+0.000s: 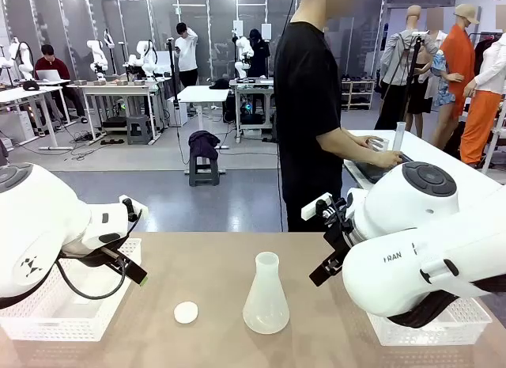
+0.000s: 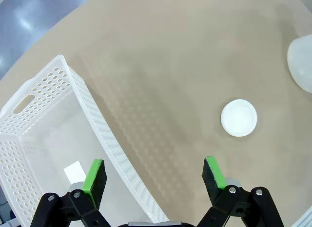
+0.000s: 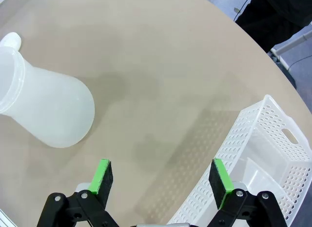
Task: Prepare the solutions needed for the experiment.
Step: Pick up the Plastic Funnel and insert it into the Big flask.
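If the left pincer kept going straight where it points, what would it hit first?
The left pincer would likely meet bare table between the white basket and the small round lid, though the basket's rim is close.

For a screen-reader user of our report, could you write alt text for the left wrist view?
The left gripper hangs open above a tan table, straddling the wall of a white perforated basket. A small white round disc lies on the table beyond, and part of the whitish flask shows at the edge.
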Action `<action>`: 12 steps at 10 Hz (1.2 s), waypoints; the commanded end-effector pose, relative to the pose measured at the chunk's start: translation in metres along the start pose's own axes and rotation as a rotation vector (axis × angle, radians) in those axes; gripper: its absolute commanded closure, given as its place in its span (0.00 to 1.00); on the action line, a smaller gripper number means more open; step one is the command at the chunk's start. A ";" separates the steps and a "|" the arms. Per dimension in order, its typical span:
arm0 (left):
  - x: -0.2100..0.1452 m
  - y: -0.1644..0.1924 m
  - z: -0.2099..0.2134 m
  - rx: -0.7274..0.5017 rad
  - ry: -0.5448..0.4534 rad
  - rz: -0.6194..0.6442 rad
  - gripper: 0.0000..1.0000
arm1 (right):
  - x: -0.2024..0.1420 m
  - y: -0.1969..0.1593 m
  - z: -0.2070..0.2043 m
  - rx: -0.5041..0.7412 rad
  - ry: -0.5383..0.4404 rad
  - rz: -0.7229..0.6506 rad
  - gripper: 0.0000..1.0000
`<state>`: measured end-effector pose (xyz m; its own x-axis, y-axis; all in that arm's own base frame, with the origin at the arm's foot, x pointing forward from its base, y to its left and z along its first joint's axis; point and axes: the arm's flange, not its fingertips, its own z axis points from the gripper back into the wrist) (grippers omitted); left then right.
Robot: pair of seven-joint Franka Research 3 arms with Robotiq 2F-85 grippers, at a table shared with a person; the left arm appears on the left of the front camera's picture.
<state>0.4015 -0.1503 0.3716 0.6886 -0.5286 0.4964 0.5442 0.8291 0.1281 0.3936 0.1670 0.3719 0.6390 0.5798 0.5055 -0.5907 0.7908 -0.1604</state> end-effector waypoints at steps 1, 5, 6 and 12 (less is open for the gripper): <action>0.000 0.000 0.000 0.000 0.000 0.000 0.00 | 0.000 0.000 0.000 0.000 0.000 -0.002 0.00; 0.000 0.000 0.000 0.000 0.000 0.000 0.00 | 0.000 0.000 0.000 0.000 0.000 -0.002 0.00; 0.000 0.000 0.000 0.000 0.000 0.000 0.00 | 0.000 0.000 0.000 0.000 0.000 -0.002 0.00; 0.000 0.000 0.000 0.000 0.000 0.000 0.00 | 0.000 0.000 0.000 0.000 0.000 -0.002 0.00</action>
<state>0.4015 -0.1503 0.3716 0.6886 -0.5286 0.4964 0.5442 0.8291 0.1281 0.3937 0.1670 0.3719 0.6389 0.5799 0.5055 -0.5907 0.7908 -0.1605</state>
